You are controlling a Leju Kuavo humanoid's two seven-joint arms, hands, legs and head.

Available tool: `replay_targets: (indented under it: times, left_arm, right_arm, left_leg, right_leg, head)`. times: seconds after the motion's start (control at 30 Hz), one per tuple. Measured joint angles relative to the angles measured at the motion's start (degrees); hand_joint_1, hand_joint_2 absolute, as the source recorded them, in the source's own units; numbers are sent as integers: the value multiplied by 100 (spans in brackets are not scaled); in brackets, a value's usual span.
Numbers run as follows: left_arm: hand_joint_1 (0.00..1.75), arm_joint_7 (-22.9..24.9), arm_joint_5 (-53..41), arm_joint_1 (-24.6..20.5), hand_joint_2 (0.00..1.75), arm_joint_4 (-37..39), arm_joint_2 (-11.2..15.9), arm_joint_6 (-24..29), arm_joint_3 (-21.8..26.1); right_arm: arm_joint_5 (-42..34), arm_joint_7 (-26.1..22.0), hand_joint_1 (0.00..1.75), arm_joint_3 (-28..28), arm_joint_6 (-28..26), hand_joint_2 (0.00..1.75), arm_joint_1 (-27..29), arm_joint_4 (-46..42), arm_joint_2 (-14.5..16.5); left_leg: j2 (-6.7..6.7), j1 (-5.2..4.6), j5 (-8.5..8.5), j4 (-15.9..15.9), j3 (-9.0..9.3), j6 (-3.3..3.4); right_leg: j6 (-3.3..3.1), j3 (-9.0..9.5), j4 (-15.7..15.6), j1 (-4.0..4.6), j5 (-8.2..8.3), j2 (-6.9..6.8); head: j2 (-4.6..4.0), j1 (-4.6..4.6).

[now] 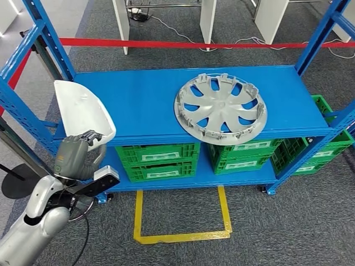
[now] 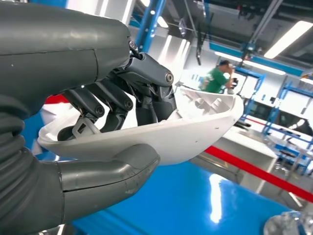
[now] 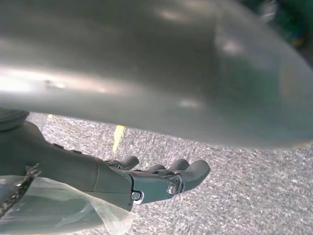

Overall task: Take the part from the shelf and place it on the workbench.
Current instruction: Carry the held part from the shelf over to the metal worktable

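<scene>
A white curved shell part (image 1: 82, 108) is held up above the left end of the blue shelf board (image 1: 142, 105), jutting over its front edge. My left hand (image 1: 77, 154) grips the part's near edge. In the left wrist view the thumb lies under the white part (image 2: 207, 128) and the dark fingers (image 2: 122, 100) curl over its rim. A silver hubcap (image 1: 221, 108) lies flat on the shelf's right half, untouched. My right hand (image 3: 157, 181) hangs over the grey floor with its fingers stretched out and nothing in them.
Green crates (image 1: 157, 160) fill the lower shelf level. Blue uprights (image 1: 46, 33) frame both ends. A yellow square (image 1: 182, 221) is taped on the floor in front, and red tape (image 1: 167, 44) runs behind. A person in green (image 2: 217, 78) stands far off.
</scene>
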Motion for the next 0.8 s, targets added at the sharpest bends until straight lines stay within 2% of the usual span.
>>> replay_targets:
  times: [0.03, 0.07, 0.13, 0.17, 0.2, 0.27, 0.3, 0.33, 0.37, 0.4, 0.43, 0.47, 0.5, 0.53, 0.57, 0.63, 0.67, 0.7, 0.77, 0.8]
  left_arm:
    - [175, -1, 12, 15, 175, -4, 24, 11, 43]
    - [175, -1, 21, 30, 175, -9, 49, 20, 90]
    - [175, -1, 26, 78, 175, -15, 89, 27, 165]
    - [175, 0, 28, 113, 175, -17, 112, 28, 199]
    - [175, 1, 35, 157, 175, -20, 137, 34, 233]
    - [175, 8, 62, 262, 175, -37, 191, 61, 326]
    - [175, 13, 76, 322, 175, -50, 217, 78, 380]
    - [175, 16, 85, 378, 175, -62, 240, 91, 431]
    - [175, 17, 90, 424, 175, -74, 262, 100, 473]
    - [175, 17, 91, 456, 175, -86, 281, 106, 504]
    - [175, 17, 92, 477, 175, -103, 298, 109, 529]
    - [175, 17, 93, 490, 175, -126, 316, 111, 554]
    - [175, 17, 101, 501, 175, -153, 332, 116, 589]
    - [175, 17, 116, 517, 175, -178, 346, 124, 630]
    - [175, 14, 138, 545, 175, -198, 361, 135, 679]
    - [175, -3, 194, 649, 175, -216, 389, 158, 790]
    - [175, -15, 217, 714, 175, -224, 404, 164, 851]
    - [175, -26, 236, 780, 175, -235, 416, 166, 910]
    - [175, -46, 252, 888, 175, -264, 438, 166, 1028]
    - [175, -56, 252, 931, 175, -275, 447, 166, 1088]
  right_arm:
    - [16, 4, 0, -2, 19, 0, -12, 7, 1]
    - [28, 16, 0, -3, 28, 0, -21, 13, 2]
    - [46, 56, 0, -1, 20, 0, -23, 17, 4]
    - [64, 81, 0, 1, 11, 0, -23, 17, 4]
    - [94, 101, 0, 2, 3, 0, -27, 18, 4]
    - [180, 132, 0, 3, 5, 0, -46, 19, 5]
    - [217, 143, 0, 3, 10, 0, -58, 20, 6]
    - [240, 151, 0, 3, 15, 0, -69, 21, 8]
    - [251, 154, 0, 3, 18, 0, -81, 21, 10]
    - [256, 156, 0, 3, 21, 0, -91, 22, 13]
    - [259, 158, 0, 2, 24, 0, -103, 22, 15]
    - [269, 166, 0, 2, 30, 0, -113, 23, 19]
    - [287, 178, 0, 1, 42, 0, -117, 26, 22]
    - [311, 192, 0, 1, 58, 0, -125, 30, 27]
    - [335, 205, 0, 1, 80, 0, -127, 41, 32]
    - [363, 220, 0, 2, 144, 0, -125, 80, 44]
    - [370, 235, 0, 3, 174, 0, -119, 103, 52]
    - [380, 256, 0, 4, 202, 0, -113, 121, 61]
    - [409, 303, 0, 5, 234, 0, -115, 147, 75]
    - [424, 321, 0, 4, 244, 0, -119, 158, 84]
  left_leg:
    - [2, -9, 46, 23, -33, -29]
    - [5, -14, 98, 35, -66, -57]
    - [-4, -9, 145, 52, -114, -115]
    - [-14, -4, 38, 129, -154, -145]
    - [-24, 2, -175, 313, -216, -174]
    - [-34, 19, -758, 1005, -393, -218]
    - [-35, 23, -954, 1379, -460, -229]
    - [-36, 24, -1018, 1642, -471, -232]
    - [-37, 24, -945, 1722, -400, -225]
    - [-39, 23, -788, 1602, -241, -211]
    - [-42, 20, -631, 1295, 13, -186]
    - [-47, 12, -571, 874, 323, -154]
    - [-52, 4, -594, 448, 612, -123]
    - [-56, -7, -661, 121, 815, -97]
    - [-58, -21, -728, -64, 909, -78]
    - [-43, -24, -677, -141, 862, -33]
    - [-29, -19, -616, -150, 805, 3]
    - [-14, -9, -546, -163, 736, 40]
    - [1, -7, -406, -167, 568, 89]
    - [2, -13, -333, -162, 474, 98]
  right_leg:
    - [-14, 200, -312, 5, -84, 5]
    - [-32, 293, -483, 14, -152, 11]
    - [-102, 218, -525, 7, -121, 1]
    - [-158, 166, -521, -1, -74, -12]
    - [-209, 107, -524, -10, -15, -24]
    - [-275, -30, -508, -7, 111, -31]
    - [-283, -122, -492, -1, 177, -30]
    - [-286, -221, -471, 5, 237, -28]
    - [-285, -326, -442, 11, 293, -27]
    - [-279, -427, -408, 16, 342, -27]
    - [-269, -519, -371, 20, 390, -28]
    - [-252, -595, -338, 30, 433, -27]
    - [-227, -647, -312, 39, 475, -28]
    - [-199, -683, -295, 44, 521, -29]
    - [-165, -708, -293, 44, 570, -30]
    - [-101, -750, -296, 31, 640, -24]
    - [-71, -787, -252, 23, 554, -21]
    - [-44, -846, -118, 17, 353, -18]
    - [3, -992, 449, 5, -281, -19]
    - [23, -1046, 808, 2, -531, -19]
  head:
    - [0, 0]
    - [0, -1]
    - [0, 1]
    - [0, -7]
    - [0, -15]
    - [0, -37]
    - [0, -39]
    - [0, -41]
    - [0, -42]
    - [0, -41]
    - [0, -41]
    - [0, -42]
    - [0, -40]
    - [0, -41]
    - [0, -41]
    - [0, -46]
    - [0, -44]
    - [0, -37]
    - [0, -16]
    - [0, -9]
